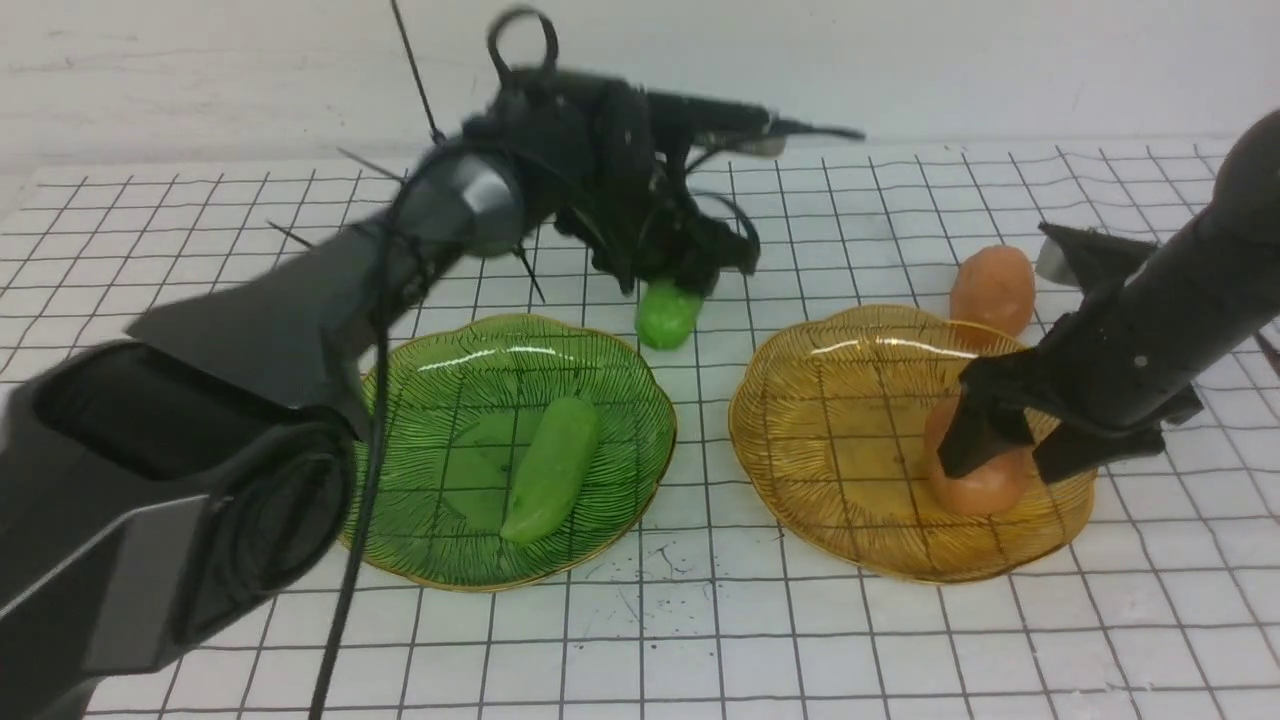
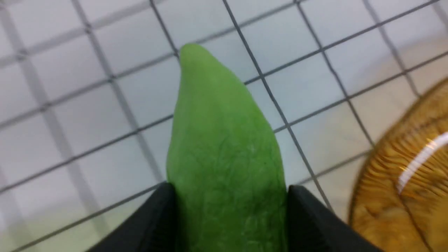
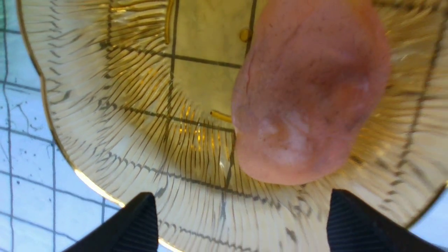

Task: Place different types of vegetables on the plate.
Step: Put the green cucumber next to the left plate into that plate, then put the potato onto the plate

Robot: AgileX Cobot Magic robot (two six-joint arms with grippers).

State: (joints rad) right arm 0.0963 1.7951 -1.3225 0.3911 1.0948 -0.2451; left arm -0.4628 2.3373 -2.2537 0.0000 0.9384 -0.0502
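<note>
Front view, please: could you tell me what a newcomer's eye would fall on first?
Two ribbed glass plates side by side: the green plate on the left holding a blunt green vegetable, the amber plate on the right holding a potato-like lump. The right gripper hovers above that lump with open jaws, while the left gripper, behind the plates, clamps a pointed green vegetable.

The green plate point(image 1: 450, 400) and amber plate point(image 1: 820, 420) look like glossy ribbed glass, gold-rimmed. The pointed green vegetable point(image 2: 224, 150) and potato point(image 3: 308, 94) are matt, faintly veined.
</note>
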